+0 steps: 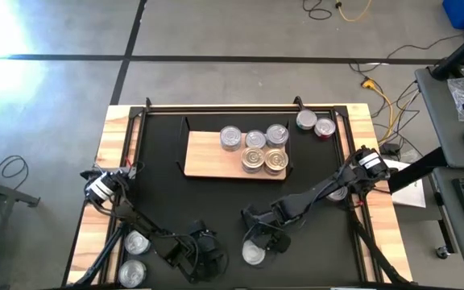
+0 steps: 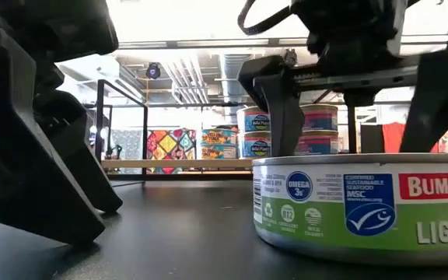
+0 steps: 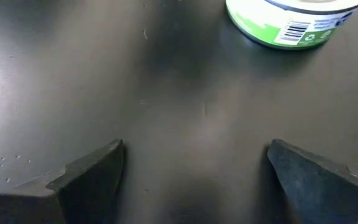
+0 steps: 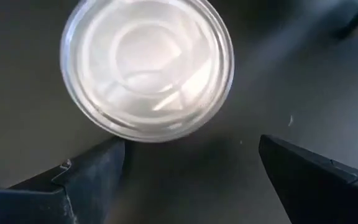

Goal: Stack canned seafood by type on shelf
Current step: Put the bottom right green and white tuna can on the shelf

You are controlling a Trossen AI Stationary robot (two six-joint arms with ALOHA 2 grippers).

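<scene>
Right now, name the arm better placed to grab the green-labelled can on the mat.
Right. The right gripper hangs open just above the green-labelled can, its silver top showing in the right wrist view. The left gripper, also open, sits beside it over bare mat.

We see a green, white and red label with blue badges on the nearest tin (image 2: 364,206), its top (image 4: 146,65) silver; the shelf (image 1: 208,157) is light wood; the mat (image 1: 216,201) is black.

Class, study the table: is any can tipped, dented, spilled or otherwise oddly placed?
Nothing looks damaged or spilled. Every can in view stands upright. Several sit on the shelf; others are scattered on the mat, including a green-labelled can under the open right gripper.
</scene>
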